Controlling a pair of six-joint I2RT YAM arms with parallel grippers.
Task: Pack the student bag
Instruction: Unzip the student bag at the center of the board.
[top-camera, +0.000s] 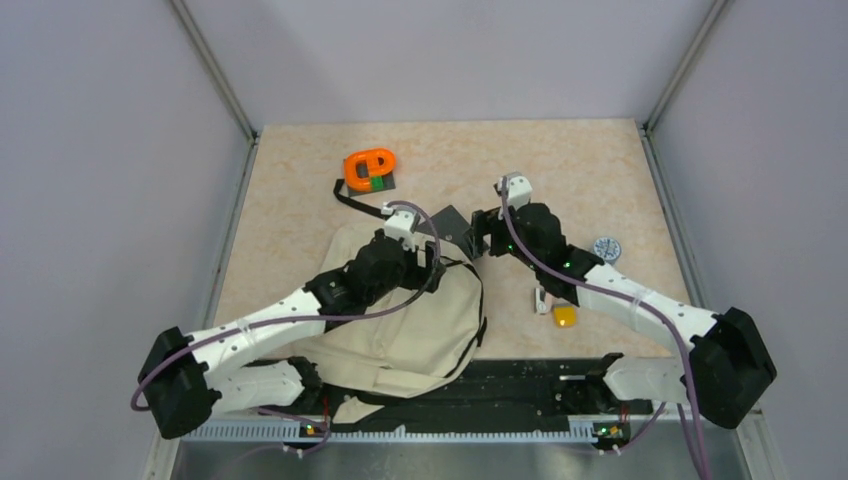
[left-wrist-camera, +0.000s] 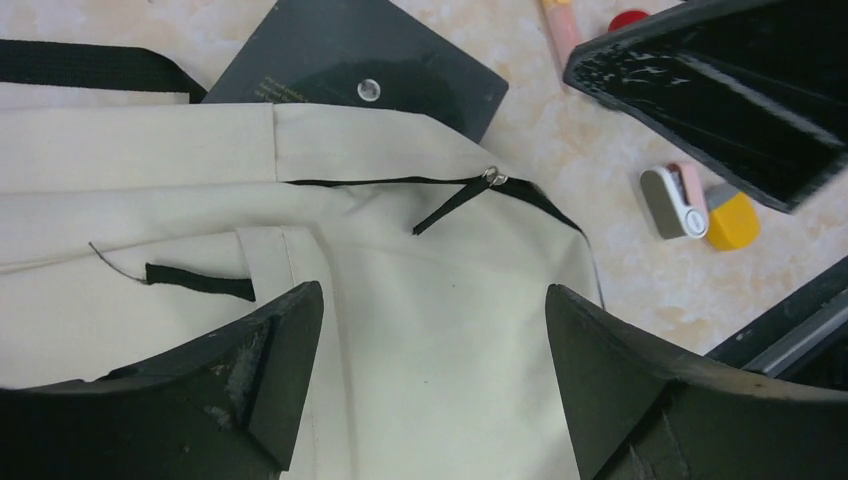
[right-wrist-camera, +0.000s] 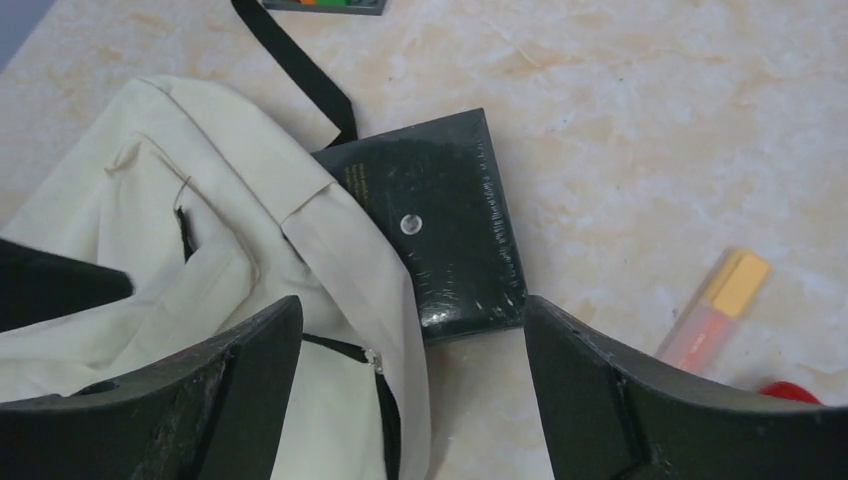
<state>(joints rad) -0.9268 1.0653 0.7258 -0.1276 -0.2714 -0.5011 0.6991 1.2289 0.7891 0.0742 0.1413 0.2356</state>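
Marbled beige bench, grey walls on three sides.

Student bag: beige fabric, lying flat directly beneath the left jaws, with its black zipper just ahead of them. From the right jaws it lies off to their left.

Left jaws: spread wide, nothing between them.

Right jaws: likewise apart and empty, above the bench at the bag's edge.

Dark booklet — ahead of the right jaws, in line with the gap. Its left edge is under the bag's fabric, and a black strap runs beyond it.

Pink-and-orange stick: ahead of the right jaws, to their right.

Orange-and-green object — well beyond both jaws.

Small yellow piece and round blue-grey disc: behind the right jaws, beside that arm.
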